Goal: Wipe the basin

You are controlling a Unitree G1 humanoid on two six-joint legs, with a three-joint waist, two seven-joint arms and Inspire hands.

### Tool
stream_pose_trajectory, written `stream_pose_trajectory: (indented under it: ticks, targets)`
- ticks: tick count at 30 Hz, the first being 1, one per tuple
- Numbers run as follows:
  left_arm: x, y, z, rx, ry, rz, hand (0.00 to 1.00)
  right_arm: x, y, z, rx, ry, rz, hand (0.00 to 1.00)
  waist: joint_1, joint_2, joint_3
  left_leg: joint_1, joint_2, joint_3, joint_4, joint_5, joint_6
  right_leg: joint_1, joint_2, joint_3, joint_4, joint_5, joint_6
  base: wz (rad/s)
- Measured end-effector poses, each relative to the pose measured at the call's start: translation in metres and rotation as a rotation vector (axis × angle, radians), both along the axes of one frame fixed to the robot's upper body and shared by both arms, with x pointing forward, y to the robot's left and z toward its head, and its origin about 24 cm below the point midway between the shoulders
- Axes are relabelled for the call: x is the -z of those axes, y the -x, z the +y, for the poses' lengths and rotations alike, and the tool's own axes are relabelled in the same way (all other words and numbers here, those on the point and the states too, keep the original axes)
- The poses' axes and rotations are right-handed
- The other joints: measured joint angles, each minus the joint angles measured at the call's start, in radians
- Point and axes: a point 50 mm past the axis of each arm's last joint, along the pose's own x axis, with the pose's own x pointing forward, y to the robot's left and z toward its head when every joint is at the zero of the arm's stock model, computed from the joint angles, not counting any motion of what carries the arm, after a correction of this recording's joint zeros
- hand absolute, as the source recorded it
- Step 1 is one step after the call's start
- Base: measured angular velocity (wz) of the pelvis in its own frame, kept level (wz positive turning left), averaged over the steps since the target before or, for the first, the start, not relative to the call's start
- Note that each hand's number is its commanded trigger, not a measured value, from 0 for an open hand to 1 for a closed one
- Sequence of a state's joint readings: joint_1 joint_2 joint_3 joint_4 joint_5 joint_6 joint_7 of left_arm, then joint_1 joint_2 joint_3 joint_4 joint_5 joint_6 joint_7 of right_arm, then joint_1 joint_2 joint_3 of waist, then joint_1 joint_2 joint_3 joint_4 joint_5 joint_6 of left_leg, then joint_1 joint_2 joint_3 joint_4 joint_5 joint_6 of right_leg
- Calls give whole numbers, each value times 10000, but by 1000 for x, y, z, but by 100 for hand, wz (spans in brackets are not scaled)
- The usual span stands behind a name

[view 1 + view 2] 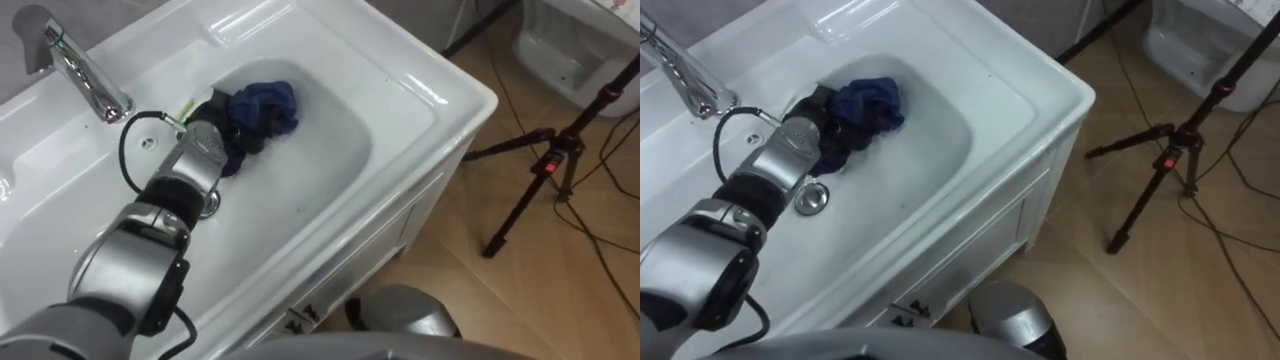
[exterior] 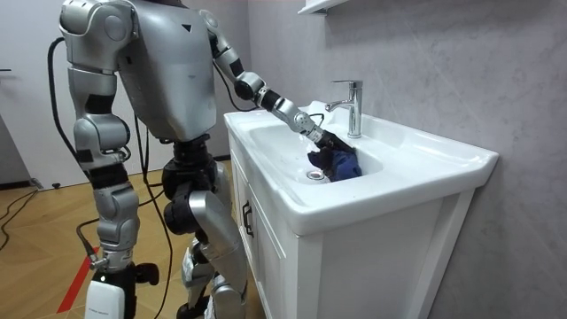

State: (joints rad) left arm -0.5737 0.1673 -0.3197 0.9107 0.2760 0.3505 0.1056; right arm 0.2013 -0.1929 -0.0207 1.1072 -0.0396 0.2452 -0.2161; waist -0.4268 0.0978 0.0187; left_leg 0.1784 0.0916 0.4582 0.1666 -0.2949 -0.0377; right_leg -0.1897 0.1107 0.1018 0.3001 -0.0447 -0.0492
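Here, left hand (image 1: 222, 118) in basin (image 1: 330, 150), blue cloth (image 1: 268, 104) bunched against it; grip unclear.

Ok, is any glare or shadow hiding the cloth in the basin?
Left eye view: glare sits on the basin rim, clear of the blue cloth; right eye view: cloth evenly lit; room view: cloth plain against the white basin.
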Motion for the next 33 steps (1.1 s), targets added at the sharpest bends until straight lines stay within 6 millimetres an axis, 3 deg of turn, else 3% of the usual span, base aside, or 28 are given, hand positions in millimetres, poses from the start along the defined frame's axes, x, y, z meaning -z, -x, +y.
stream_pose_trajectory:
  ticks: [8, 9, 13, 18, 24, 30, 33]
  targets:
    - [-14, -8, -12, 315, 352, -679, 100, 0, 9, -1, -22, 219, 151, 0, -218, 137, -1, 222, 10, 18, 37, 15, -13, 247, 23, -1, -93, -15, -8, 1]
    - [-15, -9, -14, 385, 306, -742, 100, 0, 12, -2, -100, 259, 277, 0, -383, 122, 5, 314, 14, -42, 38, 16, -14, 358, 23, 16, -87, -61, 12, 12]
    - [-24, -12, -21, 1386, -1073, -1242, 100, -1, 17, -3, -413, 88, 581, 0, -593, 94, 28, 520, -14, -71, -10, 7, -6, 521, 32, 77, -67, -174, 63, 3]
    - [-27, -14, -23, 2312, -2532, -1266, 100, -2, 22, -4, -566, -16, 739, 0, -600, 126, 36, 633, 1, 0, -132, -12, -17, 546, 75, 153, 97, -169, 44, -4]
    - [-11, -5, -16, 3133, -3513, 67, 100, -4, 22, -9, -291, -120, 611, 0, -601, 223, 97, 801, 6, 2, -119, -45, -67, 683, 133, 196, 132, -173, 8, -3]
    - [24, 22, -3, 3403, -3909, 2279, 100, -4, 13, -10, -391, -69, 533, 0, -572, 225, 100, 803, 4, -14, -99, -46, -73, 684, 137, 157, 181, -206, -21, 0]
    - [32, 30, 2, 3440, -4084, 2755, 100, -4, 13, -11, -357, -38, 610, 0, -429, 154, 122, 879, -4, -38, -75, -55, -86, 711, 114, 120, 324, -302, -27, 3]
